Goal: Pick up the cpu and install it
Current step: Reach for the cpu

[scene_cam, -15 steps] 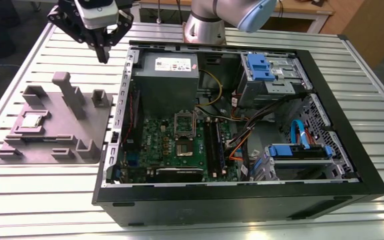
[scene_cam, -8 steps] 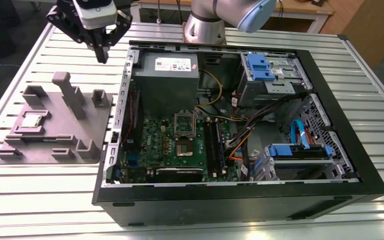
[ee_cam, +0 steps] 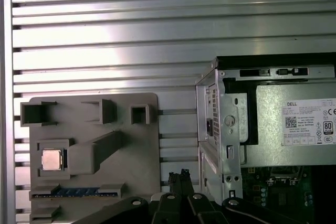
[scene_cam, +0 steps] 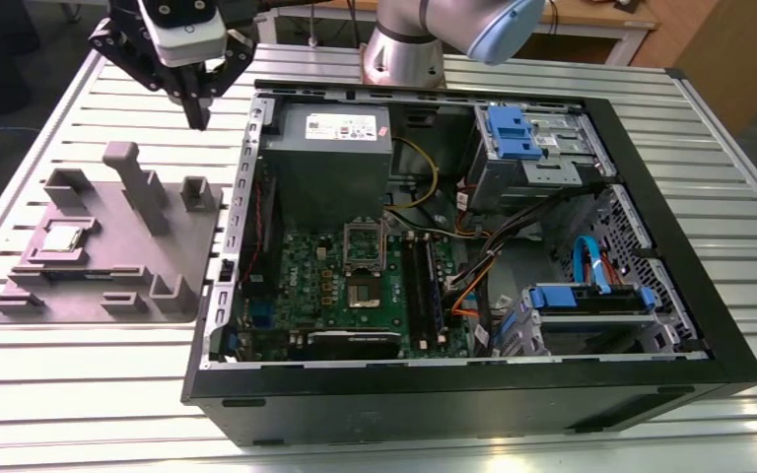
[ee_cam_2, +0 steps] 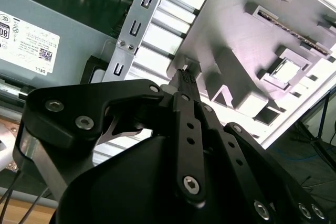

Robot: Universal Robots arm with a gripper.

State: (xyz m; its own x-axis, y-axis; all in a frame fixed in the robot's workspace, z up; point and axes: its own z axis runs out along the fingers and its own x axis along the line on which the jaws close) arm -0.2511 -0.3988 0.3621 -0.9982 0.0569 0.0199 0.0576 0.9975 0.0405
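Slatted metal table (scene_cam: 76, 394); wooden desk (scene_cam: 602, 14) behind; wooden panel (scene_cam: 733, 59) alongside.

cpu (scene_cam: 63, 239) in fixture tray (scene_cam: 115, 254), tray on table (scene_cam: 90, 394), computer case (scene_cam: 484, 399) at the exterior view's right

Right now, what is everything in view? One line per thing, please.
table: one, silver, slatted, under everything.
computer case: one, black, open, on the table.
tray: one, grey, on the table, on the exterior view's left of the computer case.
cpu: one, silver-grey, in a square recess of the tray.
motherboard: one, green, inside the computer case.
power supply: one, grey with a white label, inside the computer case beside the motherboard.
drive brackets: two, blue, inside the computer case, toward the exterior view's right.
arm: one, silver-grey with a blue cap, at the computer case's far side.
hand: one, black, shut and empty, above the table near the tray, apart from the cpu.
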